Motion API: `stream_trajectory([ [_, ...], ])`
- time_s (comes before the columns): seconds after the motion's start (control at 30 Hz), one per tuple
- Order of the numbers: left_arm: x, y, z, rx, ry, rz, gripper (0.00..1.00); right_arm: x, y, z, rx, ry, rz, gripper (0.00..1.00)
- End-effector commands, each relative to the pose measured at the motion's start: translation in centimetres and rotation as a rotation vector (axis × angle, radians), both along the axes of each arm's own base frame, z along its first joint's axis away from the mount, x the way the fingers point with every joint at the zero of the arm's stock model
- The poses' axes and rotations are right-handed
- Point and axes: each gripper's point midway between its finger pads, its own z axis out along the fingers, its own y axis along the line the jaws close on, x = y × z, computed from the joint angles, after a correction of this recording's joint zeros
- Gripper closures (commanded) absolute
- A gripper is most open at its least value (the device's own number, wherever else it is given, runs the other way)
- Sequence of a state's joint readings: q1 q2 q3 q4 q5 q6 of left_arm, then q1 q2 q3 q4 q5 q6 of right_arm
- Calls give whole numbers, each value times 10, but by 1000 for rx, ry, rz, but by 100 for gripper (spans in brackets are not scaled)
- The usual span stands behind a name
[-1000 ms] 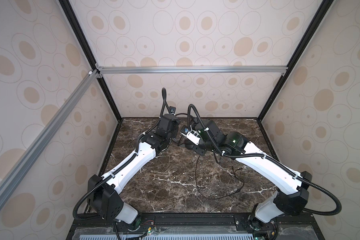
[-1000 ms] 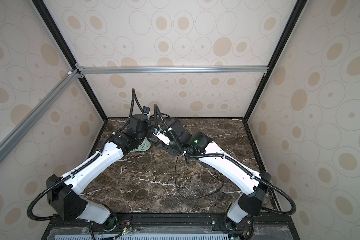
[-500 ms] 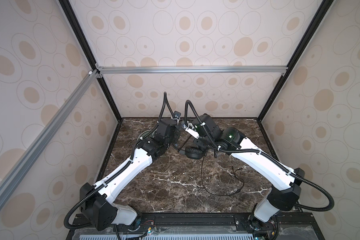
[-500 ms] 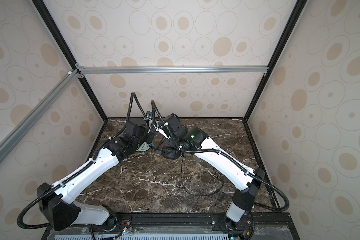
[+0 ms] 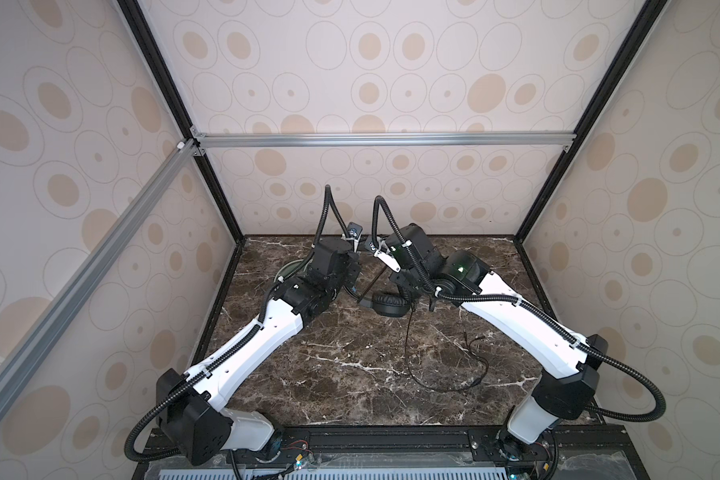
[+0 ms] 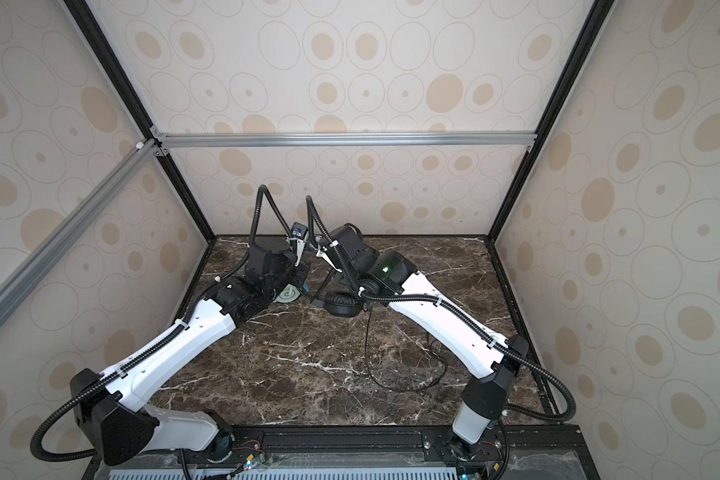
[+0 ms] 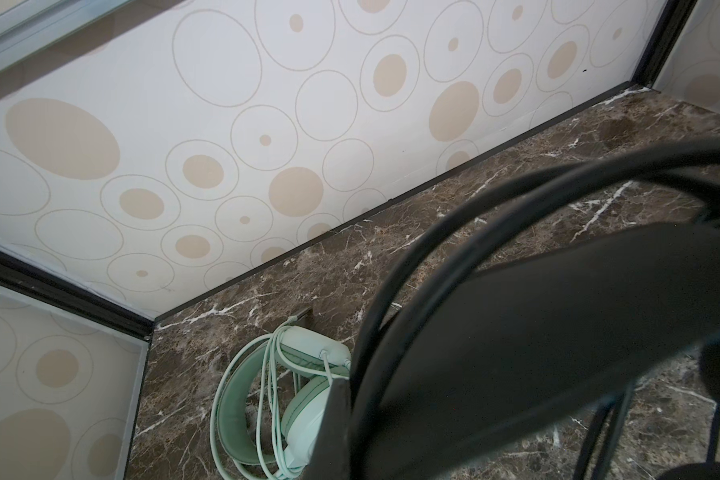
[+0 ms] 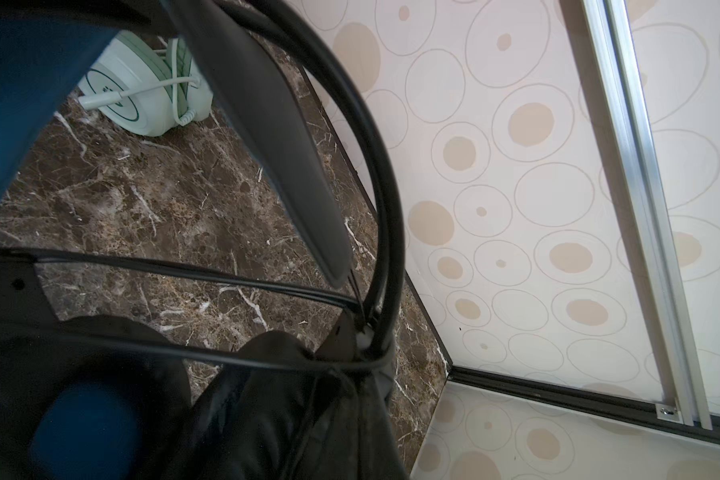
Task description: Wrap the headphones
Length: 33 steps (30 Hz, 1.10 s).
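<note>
Toward the back of the marble table [image 5: 350, 374], the left gripper [image 5: 352, 276] and right gripper [image 5: 406, 286] are clamping tight on the black headphones [image 5: 387, 306]; the mint-green headphones [image 7: 267, 399] are lying cable-wound near the corner.

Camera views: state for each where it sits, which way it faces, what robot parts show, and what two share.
Both top views: high at the front, looking down on the dark marble table; left arm and right arm show whole.
Left wrist: low, facing the back-left corner past the black corded headphones; no robot part clear.
Right wrist: low, rolled, facing the back-right corner; again no robot part clear.
Shared: both wrist views show the pale mint-green headphones by the back-left corner.
</note>
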State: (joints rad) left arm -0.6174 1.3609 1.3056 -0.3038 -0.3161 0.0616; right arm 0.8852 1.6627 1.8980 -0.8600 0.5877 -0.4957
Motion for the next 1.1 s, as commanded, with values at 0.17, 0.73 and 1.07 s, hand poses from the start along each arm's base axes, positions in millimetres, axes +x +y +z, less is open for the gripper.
stream_trajectory([
  [0.17, -13, -4, -5, 47, 31, -82, 100, 2, -12, 48, 201, -111, -20, 95],
  [0.73, -19, -5, -3, 70, 38, -114, 100, 1, -44, 32, -37, -97, 139, 92],
  [1.07, -25, -11, 12, 15, 16, -151, 100, 39, -69, 14, 41, -42, 37, 93],
])
